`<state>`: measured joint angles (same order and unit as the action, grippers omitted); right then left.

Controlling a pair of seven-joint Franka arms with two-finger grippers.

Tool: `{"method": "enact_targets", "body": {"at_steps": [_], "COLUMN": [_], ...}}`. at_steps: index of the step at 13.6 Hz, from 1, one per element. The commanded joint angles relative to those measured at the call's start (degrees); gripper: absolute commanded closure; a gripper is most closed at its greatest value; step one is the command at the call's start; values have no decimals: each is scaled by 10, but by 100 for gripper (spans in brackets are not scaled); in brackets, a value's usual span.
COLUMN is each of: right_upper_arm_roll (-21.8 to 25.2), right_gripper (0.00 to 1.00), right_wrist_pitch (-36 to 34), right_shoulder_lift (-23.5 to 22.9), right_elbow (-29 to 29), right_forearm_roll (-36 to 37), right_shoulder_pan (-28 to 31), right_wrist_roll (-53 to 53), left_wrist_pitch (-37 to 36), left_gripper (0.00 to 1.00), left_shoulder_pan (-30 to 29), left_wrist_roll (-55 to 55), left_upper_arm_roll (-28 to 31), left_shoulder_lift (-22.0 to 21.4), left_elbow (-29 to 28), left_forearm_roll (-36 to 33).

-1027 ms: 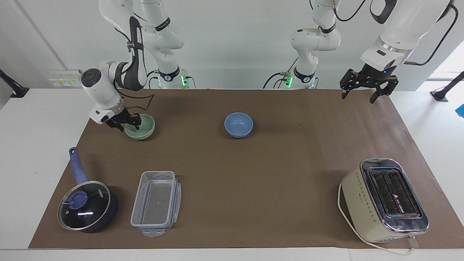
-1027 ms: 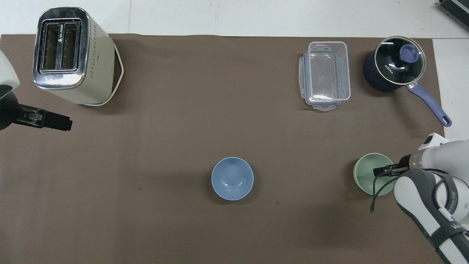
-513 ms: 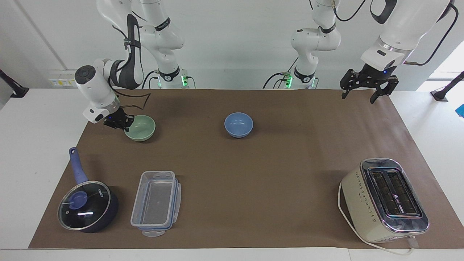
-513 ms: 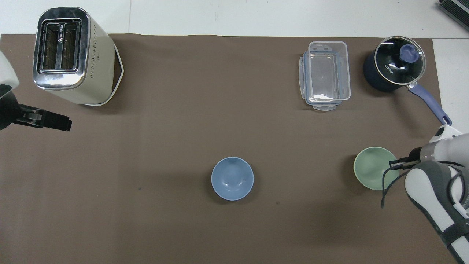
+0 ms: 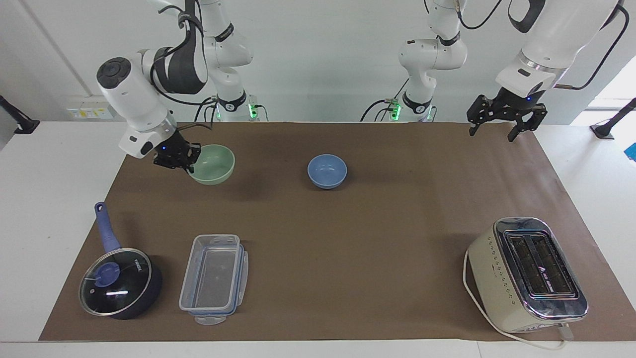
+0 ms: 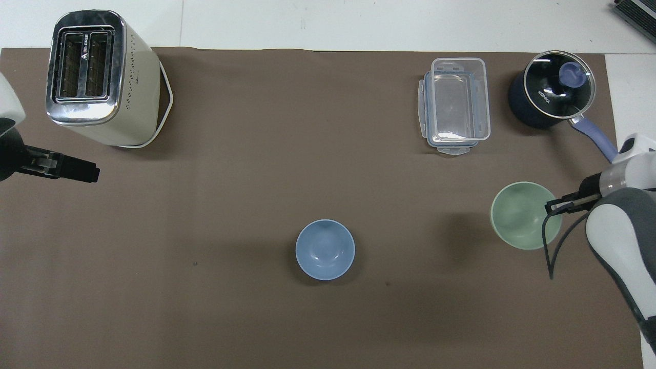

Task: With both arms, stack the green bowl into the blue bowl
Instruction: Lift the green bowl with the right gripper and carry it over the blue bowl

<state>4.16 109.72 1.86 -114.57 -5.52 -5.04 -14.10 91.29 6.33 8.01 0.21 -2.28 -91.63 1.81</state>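
right gripper pinched the rim of the green bowl, held above the mat toward the right arm's end | blue bowl sat mid-mat | left gripper waited, fingers spread

Facing view: high camera across the table, looking toward the robot bases. Overhead view: camera above the robots' end, looking steeply down and forward. Both distant; both share the brown mat.
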Motion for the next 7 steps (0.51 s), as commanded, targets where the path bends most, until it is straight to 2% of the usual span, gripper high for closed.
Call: {"method": "enact_targets", "body": {"at_steps": [1, 5, 7], "right_upper_arm_roll": [-2, -6, -5], "right_gripper": [100, 100, 100], "right_wrist_pitch": [-2, 11, 52], "right_shoulder_lift": [-6, -6, -17], "right_elbow": [14, 11, -1], "right_forearm_roll": [-12, -15, -36], "right_shoulder_pan": [-64, -151, -207], "right_wrist_roll": [97, 222, 278], "left_wrist_pitch": [-14, -13, -13], "left_gripper": [0, 0, 0], "left_shoulder_pan": [-7, -8, -7], "left_wrist_roll": [5, 5, 5], "left_upper_arm_roll": [-4, -4, -4], "left_shoulder_lift": [6, 6, 6], "left_elbow": [14, 14, 14], "left_forearm_roll": [-4, -4, -4]}}
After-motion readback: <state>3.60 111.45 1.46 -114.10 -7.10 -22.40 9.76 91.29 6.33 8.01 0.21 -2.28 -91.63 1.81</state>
